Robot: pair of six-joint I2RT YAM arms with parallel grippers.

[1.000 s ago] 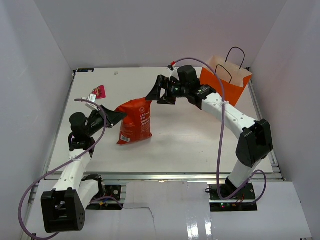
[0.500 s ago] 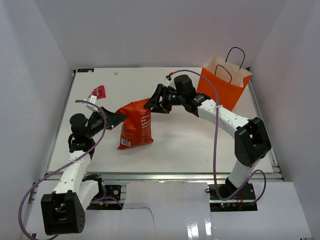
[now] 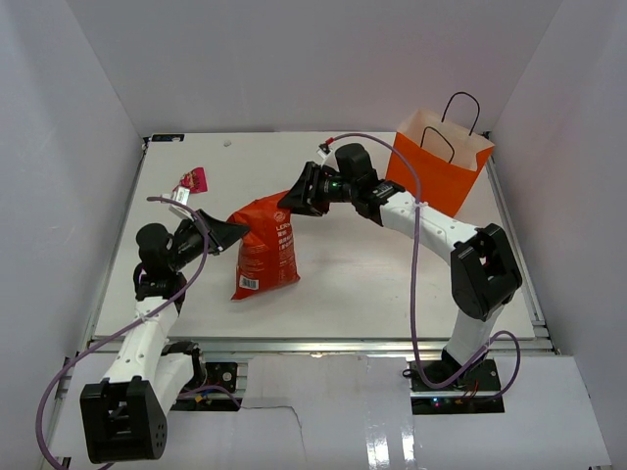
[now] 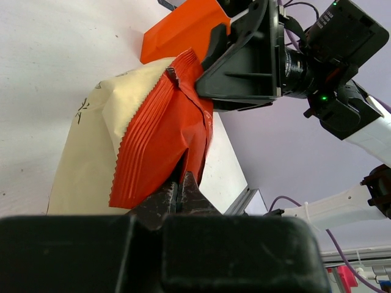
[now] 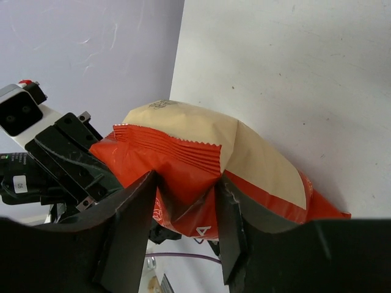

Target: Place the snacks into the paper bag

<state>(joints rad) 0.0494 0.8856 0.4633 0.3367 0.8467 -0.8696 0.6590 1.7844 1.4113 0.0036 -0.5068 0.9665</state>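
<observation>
The red-orange chip bag (image 3: 266, 245) with white text is lifted off the table between both arms. My left gripper (image 3: 232, 231) is shut on its left crimped edge; in the left wrist view the jaws (image 4: 179, 183) pinch the red seam of the chip bag (image 4: 162, 134). My right gripper (image 3: 294, 196) is closing around the bag's upper right corner. In the right wrist view that gripper (image 5: 186, 182) has its fingers still apart on either side of a creased fold of the chip bag (image 5: 183, 162). The bright orange paper bag (image 3: 441, 166) stands upright at the back right. A pink candy wrapper (image 3: 193, 180) lies at the far left.
White walls close in the table (image 3: 372, 274) on three sides. The paper bag's black loop handles (image 3: 460, 113) stick up above its open mouth. A metal rail runs along the table's near edge (image 3: 323, 343).
My right gripper moved left to the chip bag's upper corner and began closing its wide-open fingers around it. The left gripper kept its hold and the bag shifted slightly.
</observation>
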